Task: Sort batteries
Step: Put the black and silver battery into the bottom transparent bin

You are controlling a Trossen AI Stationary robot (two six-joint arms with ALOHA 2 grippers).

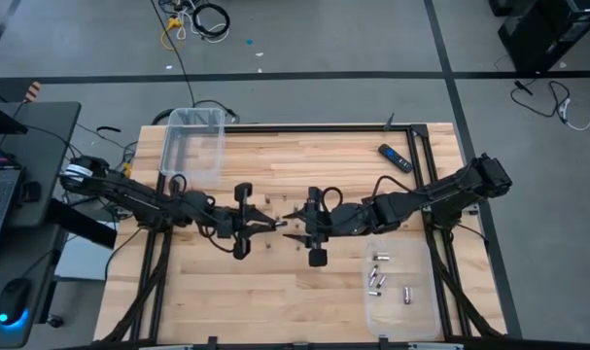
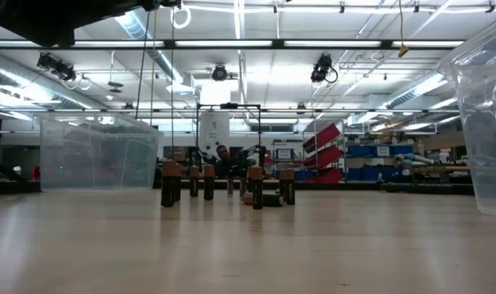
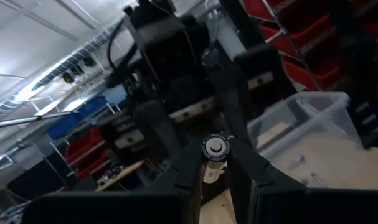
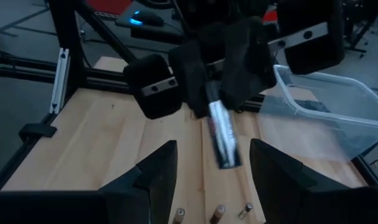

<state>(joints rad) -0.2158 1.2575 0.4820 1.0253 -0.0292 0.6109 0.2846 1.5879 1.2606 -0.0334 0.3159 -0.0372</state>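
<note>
The left gripper [image 1: 272, 225] is clamped on 1 battery [image 3: 214, 158], held mid-table facing the right gripper [image 1: 287, 236], whose fingers stand apart. This looks like a handover; next, the right fingers must close on the battery's free end.

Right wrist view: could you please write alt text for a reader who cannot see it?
The left tool holds a silvery battery out toward the open right tool above the wooden table. A clear plastic bin stands to one side.
</note>
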